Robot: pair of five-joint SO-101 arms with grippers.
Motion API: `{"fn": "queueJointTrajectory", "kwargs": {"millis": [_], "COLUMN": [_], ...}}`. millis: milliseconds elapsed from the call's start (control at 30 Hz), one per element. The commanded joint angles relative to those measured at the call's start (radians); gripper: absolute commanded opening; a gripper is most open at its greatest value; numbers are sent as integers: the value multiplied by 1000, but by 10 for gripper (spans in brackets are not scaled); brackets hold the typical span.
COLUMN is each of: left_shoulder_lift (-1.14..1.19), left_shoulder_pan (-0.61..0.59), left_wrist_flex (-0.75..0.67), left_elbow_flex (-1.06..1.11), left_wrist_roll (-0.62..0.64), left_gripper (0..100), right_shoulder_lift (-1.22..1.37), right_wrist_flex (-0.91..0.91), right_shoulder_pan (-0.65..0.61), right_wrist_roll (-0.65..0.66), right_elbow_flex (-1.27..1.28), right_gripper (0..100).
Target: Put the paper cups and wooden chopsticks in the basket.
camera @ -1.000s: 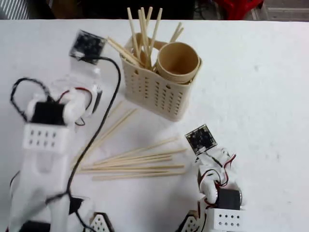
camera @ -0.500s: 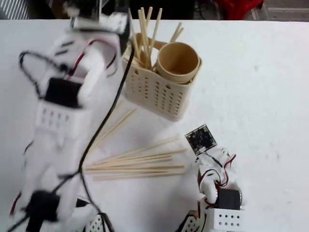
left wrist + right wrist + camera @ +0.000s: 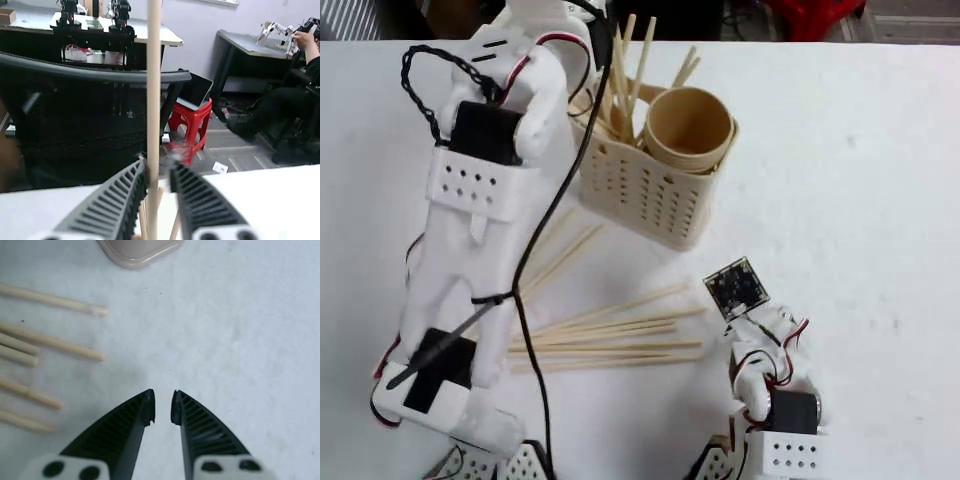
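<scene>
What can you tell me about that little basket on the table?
The basket looks like cream plastic, with rounded corners and walls pierced by rows of small slots. It stands upright on the white table, set askew to the table's edge. A brown paper cup sits inside at one end; wooden chopsticks stand leaning at the other, where the left arm hangs over it.
</scene>
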Motion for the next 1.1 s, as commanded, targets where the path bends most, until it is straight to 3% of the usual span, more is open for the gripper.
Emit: {"fn": "queueJointTrajectory", "kwargs": {"millis": [0, 267, 367, 500, 667, 800, 933, 1067], "left_shoulder_lift": [-5, -10, -50, -140, -265, -285, -286, -289], "left_shoulder_pan": [2, -16, -58, -116, -220, -321, -372, -375], "left_wrist_flex": [32, 43, 98, 276, 635, 796, 770, 549], "left_elbow_flex": [-44, -44, -44, -40, -35, 38, 336, 752], "left_wrist_roll": [9, 6, 5, -135, -370, -402, -516, -629], "left_gripper": [149, 146, 103, 85, 83, 85, 87, 96], "right_shoulder_lift": [-7, -7, -7, -7, -7, -7, -7, -7], "right_wrist_flex": [-8, -8, -8, -8, -8, -8, -8, -8], "right_shoulder_pan": [-5, -5, -5, -5, -5, -5, -5, -5], "right_wrist_roll": [6, 6, 6, 6, 6, 6, 6, 6], "right_elbow_flex": [9, 9, 9, 9, 9, 9, 9, 9], "right_gripper": [70, 70, 70, 70, 70, 70, 70, 70]}}
